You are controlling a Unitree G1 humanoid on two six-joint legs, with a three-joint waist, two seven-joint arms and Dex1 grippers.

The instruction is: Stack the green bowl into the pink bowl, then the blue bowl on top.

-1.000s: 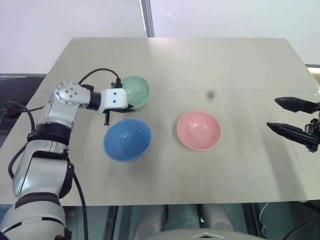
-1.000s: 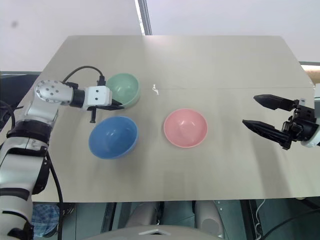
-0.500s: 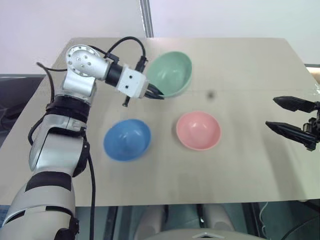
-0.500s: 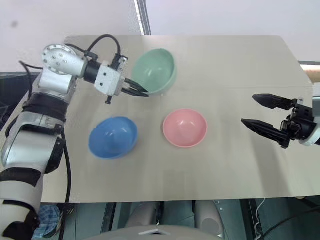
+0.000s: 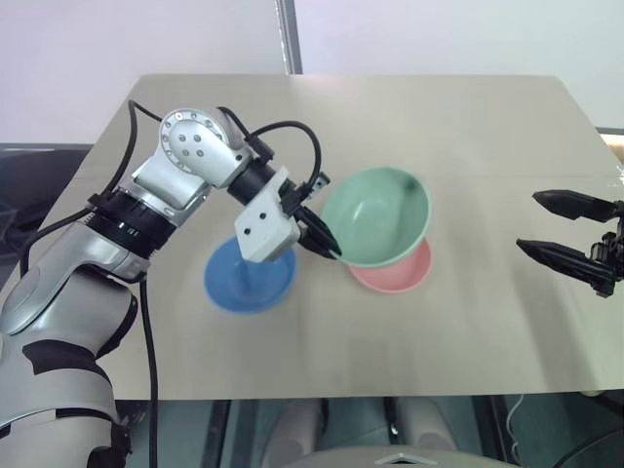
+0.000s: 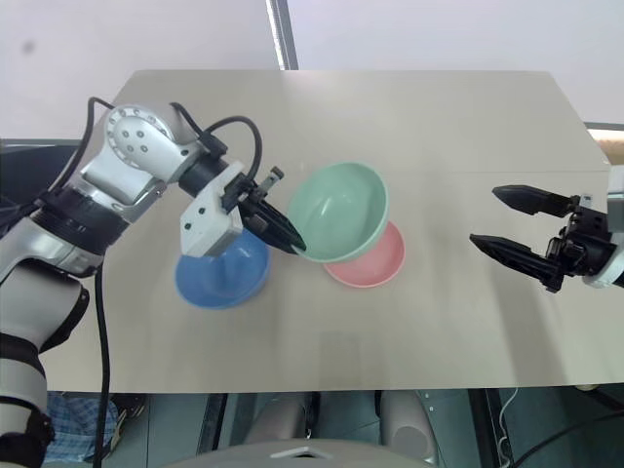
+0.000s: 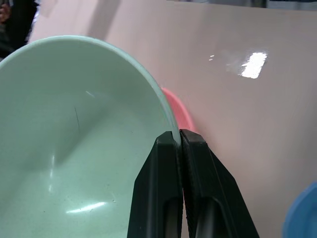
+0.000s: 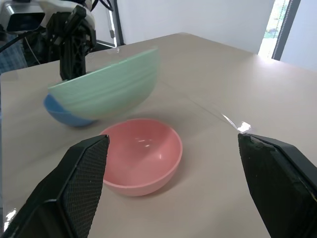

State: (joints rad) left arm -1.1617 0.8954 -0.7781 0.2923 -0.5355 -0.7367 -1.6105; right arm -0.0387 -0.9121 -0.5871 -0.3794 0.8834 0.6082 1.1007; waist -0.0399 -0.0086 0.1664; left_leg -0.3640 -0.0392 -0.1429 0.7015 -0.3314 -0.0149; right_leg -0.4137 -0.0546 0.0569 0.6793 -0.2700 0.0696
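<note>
The tan table carries everything, and above it the left gripper is clenched on the near rim of the green bowl, one finger inside the wall and one outside, as the left wrist view shows with the rim pinched between the two black fingers. The green bowl hangs clear of the table, tilted, and in the right wrist view daylight shows between its underside and the pink bowl, so the two look apart, though from the head views the green one overlaps the pink and hides most of it. The pink bowl sits on the table just beyond and below those clamped jaws. The blue bowl rests on the table under the left wrist, behind the jaws. The right gripper hovers well apart from all three bowls, its jaws spread wide, holding and touching nothing.
</note>
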